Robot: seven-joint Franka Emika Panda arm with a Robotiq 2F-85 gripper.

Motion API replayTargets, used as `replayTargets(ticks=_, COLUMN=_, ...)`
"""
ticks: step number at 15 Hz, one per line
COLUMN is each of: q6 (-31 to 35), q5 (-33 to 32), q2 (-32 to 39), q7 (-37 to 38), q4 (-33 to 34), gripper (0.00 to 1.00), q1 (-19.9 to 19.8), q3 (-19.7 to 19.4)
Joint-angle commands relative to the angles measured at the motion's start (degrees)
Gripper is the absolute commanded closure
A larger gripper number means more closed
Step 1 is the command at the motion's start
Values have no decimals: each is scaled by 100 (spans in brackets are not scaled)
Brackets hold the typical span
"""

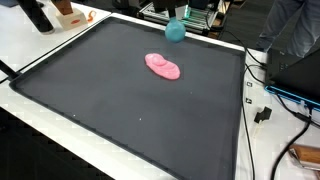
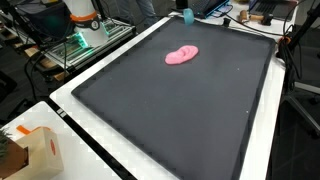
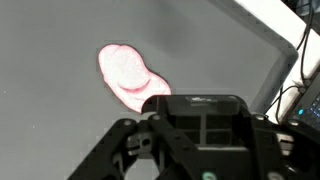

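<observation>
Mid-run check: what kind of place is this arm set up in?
Probably a robotics lab or workshop: a large black mat covers a white table, loose black cables lie beside it, and a metal equipment rack glowing green stands nearby.

The hand [image 3: 196,130] fills the bottom of the wrist view, its black body and linkages splayed to either side. The fingertips fall outside the frame, so I can't tell whether they're parted. The white arm [image 2: 84,20] stands upright in an exterior view.
</observation>
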Motion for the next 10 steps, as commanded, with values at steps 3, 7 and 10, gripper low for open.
replayTargets(ticks=3, q6=-328, q5=-271, q2=24, q7=959, q4=254, gripper=65, q1=94, q3=77)
replayTargets(ticks=7, q6=-183, q5=-128, q2=17, q7=784, q4=188, gripper=40, q1=86, q3=59)
replayTargets(ticks=10, q6=-184, q5=-129, q2=19, q7=810, q4=188, gripper=40, q1=86, q3=59)
